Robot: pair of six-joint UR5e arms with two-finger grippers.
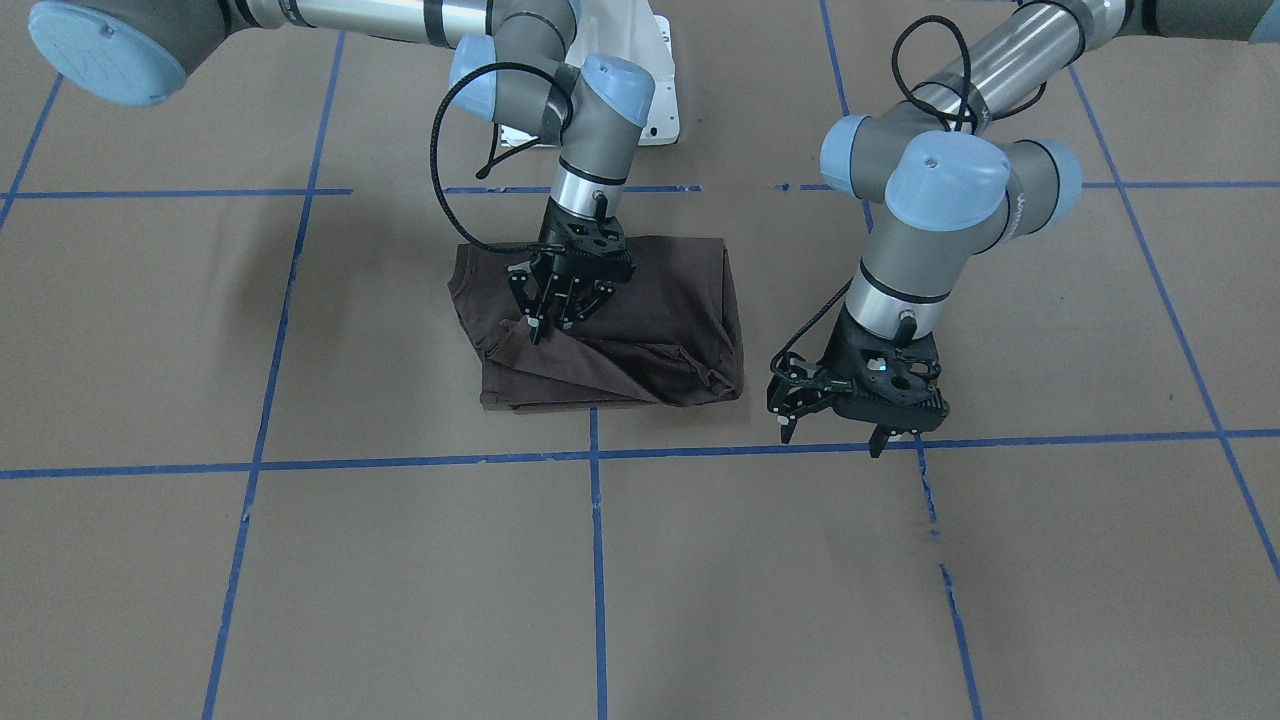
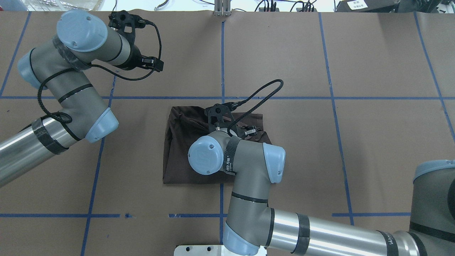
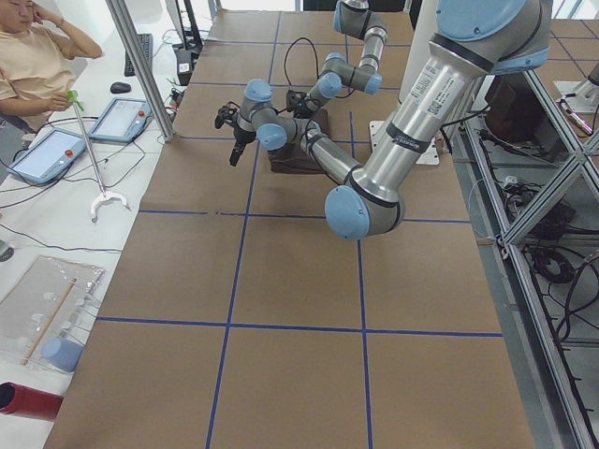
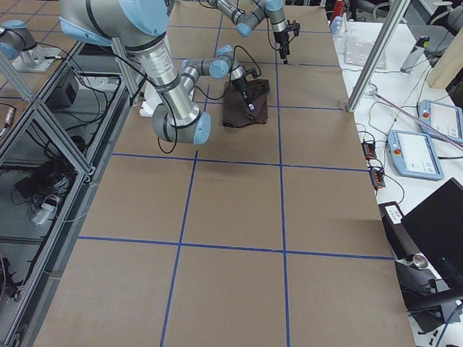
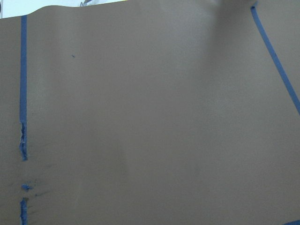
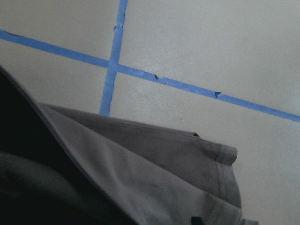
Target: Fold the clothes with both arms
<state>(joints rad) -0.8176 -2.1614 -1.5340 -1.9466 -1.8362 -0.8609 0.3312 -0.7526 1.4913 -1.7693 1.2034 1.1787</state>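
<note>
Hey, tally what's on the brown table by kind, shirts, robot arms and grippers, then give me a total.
Shirts: 1, the shirt
Arms: 2, the left arm and the right arm
Grippers: 2, the left gripper and the right gripper
Total: 5

Brown paper covers the table [image 1: 900,600], marked into squares by blue tape [image 1: 597,560]. A white base plate [image 1: 662,90] sits at one edge. Beside the table, a person in a peach shirt [image 3: 33,61] is near a tablet [image 3: 45,154].
</note>
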